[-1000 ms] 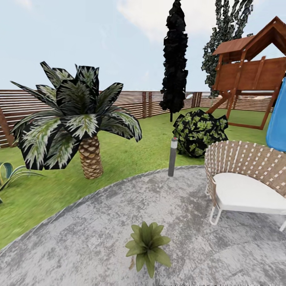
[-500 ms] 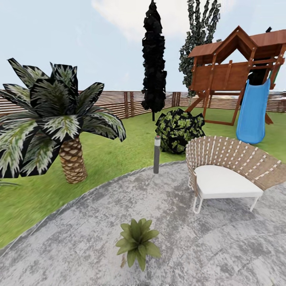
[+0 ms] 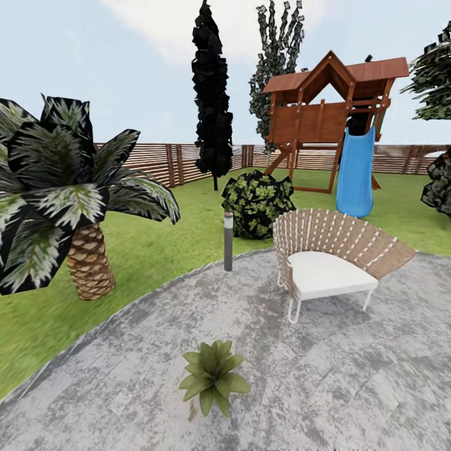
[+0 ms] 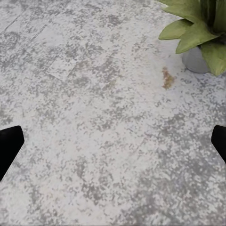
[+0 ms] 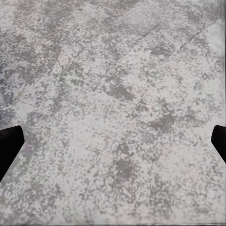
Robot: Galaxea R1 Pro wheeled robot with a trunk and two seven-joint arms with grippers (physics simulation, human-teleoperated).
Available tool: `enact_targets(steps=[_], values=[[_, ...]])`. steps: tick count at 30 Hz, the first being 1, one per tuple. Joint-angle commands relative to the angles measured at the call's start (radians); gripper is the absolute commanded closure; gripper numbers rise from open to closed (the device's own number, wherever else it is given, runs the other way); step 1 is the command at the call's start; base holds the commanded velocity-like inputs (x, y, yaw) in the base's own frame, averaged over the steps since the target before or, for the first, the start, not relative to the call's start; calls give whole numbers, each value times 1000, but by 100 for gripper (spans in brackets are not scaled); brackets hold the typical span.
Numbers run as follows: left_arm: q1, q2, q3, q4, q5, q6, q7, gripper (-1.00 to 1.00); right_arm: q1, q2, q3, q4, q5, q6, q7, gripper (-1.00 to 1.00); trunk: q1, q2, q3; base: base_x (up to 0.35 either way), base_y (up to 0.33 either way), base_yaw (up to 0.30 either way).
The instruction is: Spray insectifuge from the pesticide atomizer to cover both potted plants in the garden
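One potted plant [image 3: 213, 376] in sight as I swing the head right, no atomizer yet.

I see the whole scene slide left across the last second: the palm [image 3: 69, 200] is now partly cut off by the frame edge, and the play tower with its blue slide [image 3: 354, 172] has come fully into view beyond the woven chair [image 3: 329, 260]. The plant sits on the patio [image 3: 351, 388], nearer me than the chair. Both tools, left [image 4: 113, 141] and right [image 5: 113, 141], hang wide apart and empty over paving, so I judge I'm searching.
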Motion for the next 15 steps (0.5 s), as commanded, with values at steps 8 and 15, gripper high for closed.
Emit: enact_targets(steps=[8, 15], values=[[0, -1, 1, 1, 1, -3, 0, -100, 0, 1, -1, -1, 1, -2, 1, -100, 0, -1, -1, -1, 337, -300], [0, -2, 1, 2, 1, -3, 0, -100, 0, 2, 0, -1, 1, -1, 1, -100, 0, -1, -1, 0, 337, -300]])
